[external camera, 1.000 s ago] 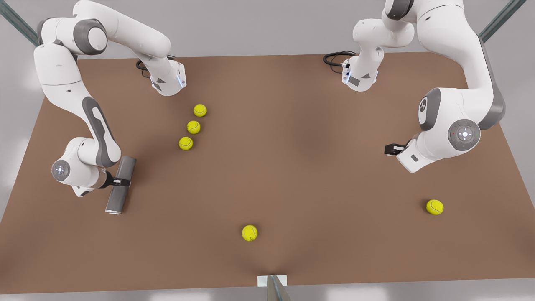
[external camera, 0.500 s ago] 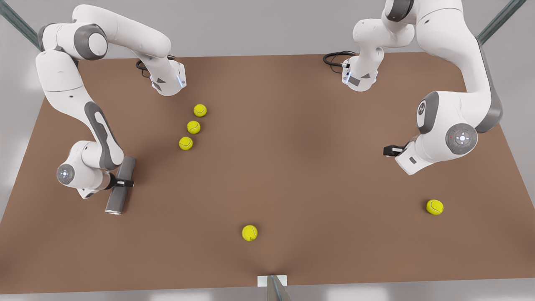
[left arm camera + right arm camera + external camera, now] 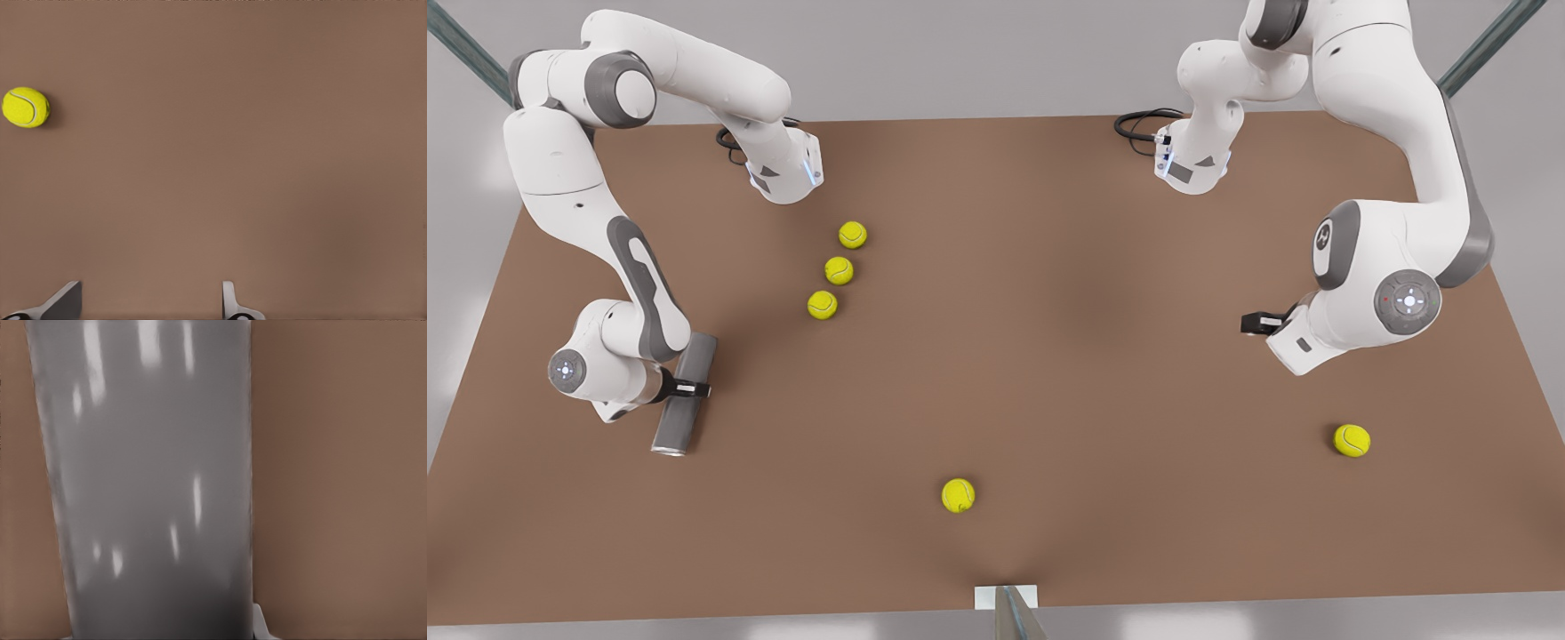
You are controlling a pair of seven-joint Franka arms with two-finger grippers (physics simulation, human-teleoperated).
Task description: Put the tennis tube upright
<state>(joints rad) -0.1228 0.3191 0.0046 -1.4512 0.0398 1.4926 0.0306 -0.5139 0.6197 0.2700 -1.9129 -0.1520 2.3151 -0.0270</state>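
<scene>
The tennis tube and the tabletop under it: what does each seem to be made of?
The tennis tube, lying under the right gripper, looks like smooth grey plastic or metal with a satin sheen: soft pale glints streak it in the right wrist view, and one end has a silvery rim. The table looks like matte brown board, flat and glare-free. The left gripper waits apart.

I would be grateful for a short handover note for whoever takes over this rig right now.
Right gripper: at the front view's left, shut on the tennis tube near its middle.
Left gripper: at the front view's right, waiting above bare table, fingers open, holding nothing.
Tube lies flat on the table, silvery rim toward the camera. Five tennis balls are scattered around; none touch it.
Done: the grasp. Left: lift, tip the tube upright, set it down, release.
</scene>
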